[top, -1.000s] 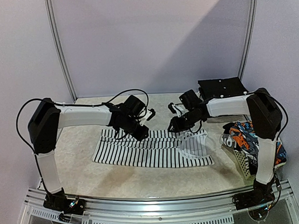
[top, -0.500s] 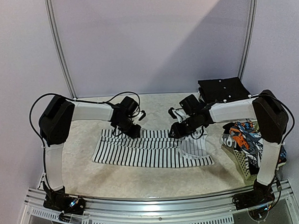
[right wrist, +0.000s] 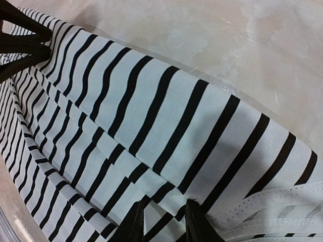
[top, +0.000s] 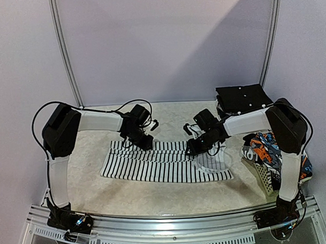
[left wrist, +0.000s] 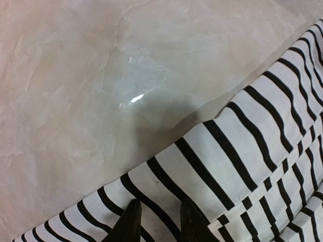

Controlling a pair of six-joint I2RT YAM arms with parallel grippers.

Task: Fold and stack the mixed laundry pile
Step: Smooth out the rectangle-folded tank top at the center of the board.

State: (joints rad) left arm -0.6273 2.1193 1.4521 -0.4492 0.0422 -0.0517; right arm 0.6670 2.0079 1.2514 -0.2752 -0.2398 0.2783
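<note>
A white garment with thin black stripes (top: 164,162) lies spread flat in the middle of the table, with its far edge folded over. My left gripper (top: 145,143) is low at the far left edge of it, its jaws a little apart with flat striped cloth (left wrist: 227,151) showing between the fingertips (left wrist: 132,222). My right gripper (top: 192,148) is low at the far right part, its jaws a little apart over a fold edge (right wrist: 151,151), next to white straps (right wrist: 282,214). The garment with orange, blue, white and black print (top: 263,149) lies in the basket at the right.
A white plastic lattice basket (top: 265,178) stands at the right edge by the right arm's base. A stack of folded clothes with a black garment on top sits at the back right. Bare marbled tabletop (top: 89,167) lies left of and in front of the striped garment.
The left gripper has moved a little back and left along the garment's far edge. The right gripper has settled lower onto the cloth. The garment has stayed flat.
</note>
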